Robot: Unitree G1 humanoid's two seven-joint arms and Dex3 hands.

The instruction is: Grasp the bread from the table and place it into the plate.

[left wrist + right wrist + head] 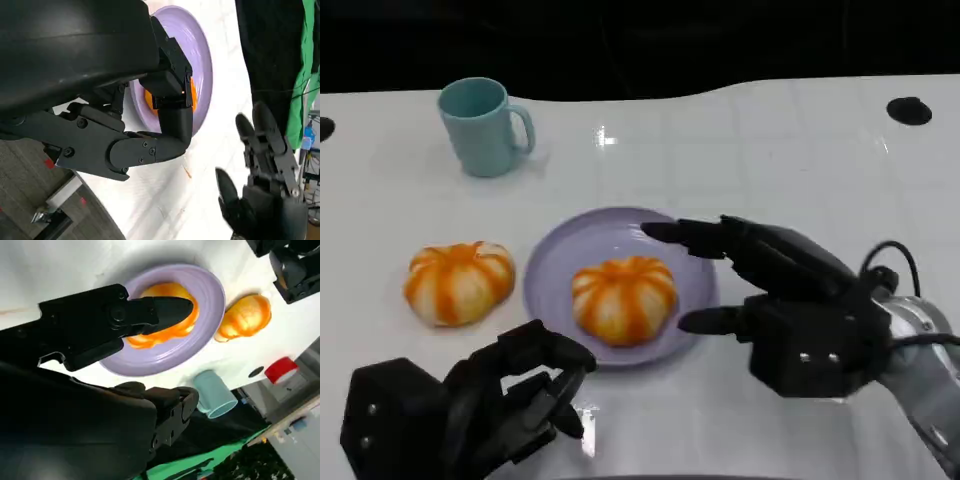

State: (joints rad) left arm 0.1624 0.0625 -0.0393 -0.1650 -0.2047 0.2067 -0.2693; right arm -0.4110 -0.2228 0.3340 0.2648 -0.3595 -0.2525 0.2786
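No brand, label or writing can be read on anything here.

My right hand (pixel 775 300) hovers low over the white table (pixel 770 150), at the right rim of the round lilac plate (pixel 550 265). It is released: its black fingers (pixel 685 235) stretch out flat and spread toward the plate, one reaching over the plate's far right rim, the thumb pointing at its near right rim, with nothing between them. In the right wrist view one fingertip (pixel 175 310) lies in front of the bread on the plate, and I cannot tell whether it touches it.

My left hand (pixel 470 405) sits at the table's near left, just off the plate's near edge. Its fingers (pixel 545 365) are curled inward on themselves, clenched with nothing in them. The left wrist view shows those bent fingers (pixel 165 125) in front of the plate, with my right hand open farther off.

An orange-and-white striped, pumpkin-shaped bread roll (pixel 623 297) rests inside the plate, slightly toward its near side. A second striped bread roll (pixel 458 282) of the same kind lies on the bare table just left of the plate, apart from its rim. A light teal ceramic mug (pixel 480 127) stands upright toward the far left of the table, its handle turned right. A small black round spot (pixel 908 110) marks the far right of the table.
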